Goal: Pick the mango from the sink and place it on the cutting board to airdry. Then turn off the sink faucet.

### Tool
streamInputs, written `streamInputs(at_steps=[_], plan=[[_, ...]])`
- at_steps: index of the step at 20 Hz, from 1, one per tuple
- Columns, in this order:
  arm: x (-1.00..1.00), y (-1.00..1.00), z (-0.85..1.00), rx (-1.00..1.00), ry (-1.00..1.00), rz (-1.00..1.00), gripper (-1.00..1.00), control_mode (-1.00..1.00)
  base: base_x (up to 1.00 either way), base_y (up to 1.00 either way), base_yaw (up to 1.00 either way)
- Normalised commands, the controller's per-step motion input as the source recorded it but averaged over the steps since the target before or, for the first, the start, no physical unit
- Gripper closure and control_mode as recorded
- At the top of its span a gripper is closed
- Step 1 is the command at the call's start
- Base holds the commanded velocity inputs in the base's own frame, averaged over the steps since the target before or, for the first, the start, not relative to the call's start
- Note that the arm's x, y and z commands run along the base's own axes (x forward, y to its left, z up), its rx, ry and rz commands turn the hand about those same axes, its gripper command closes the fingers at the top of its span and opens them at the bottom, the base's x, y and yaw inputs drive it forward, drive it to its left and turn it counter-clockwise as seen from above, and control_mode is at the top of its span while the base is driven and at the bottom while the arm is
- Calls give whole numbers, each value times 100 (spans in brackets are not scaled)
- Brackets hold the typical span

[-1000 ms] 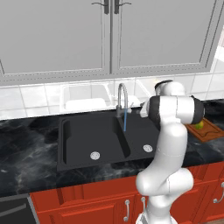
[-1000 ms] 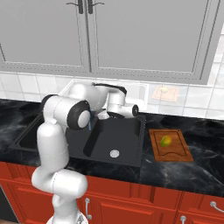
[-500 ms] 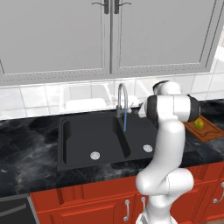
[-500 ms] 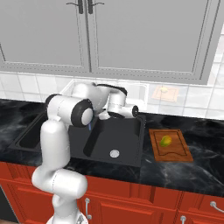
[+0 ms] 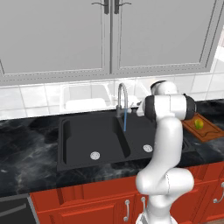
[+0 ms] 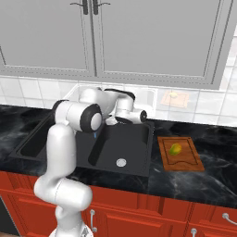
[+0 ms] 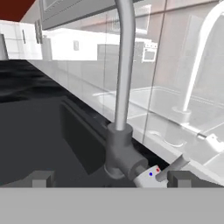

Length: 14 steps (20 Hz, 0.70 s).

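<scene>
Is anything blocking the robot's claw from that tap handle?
Nothing visible does. The open gripper sits right at the faucet base, and its lever pokes out just ahead of the fingertips. The mango already lies on the cutting board.

One mango (image 6: 175, 149), one cutting board (image 6: 180, 153), both toward the right end of the worktop (image 6: 217, 139). One sink (image 5: 92, 135) of two basins with two round silver drains (image 5: 95, 155), one per basin, and one sink faucet (image 5: 121, 97) with one thin water stream (image 5: 125, 120). Two cabinet doors (image 5: 157, 35) above, two handles; one white reflection of the sink in the wall tiles.
</scene>
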Motion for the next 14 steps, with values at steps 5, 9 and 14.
streamInputs(at_steps=[5,9,14], plan=[[24,0,-8,0,-2,0,-100,-100,0,0,0],[17,0,-14,0,-1,0,-100,-100,0,0,0],[16,0,-16,0,-1,0,-100,-100,0,0,0]])
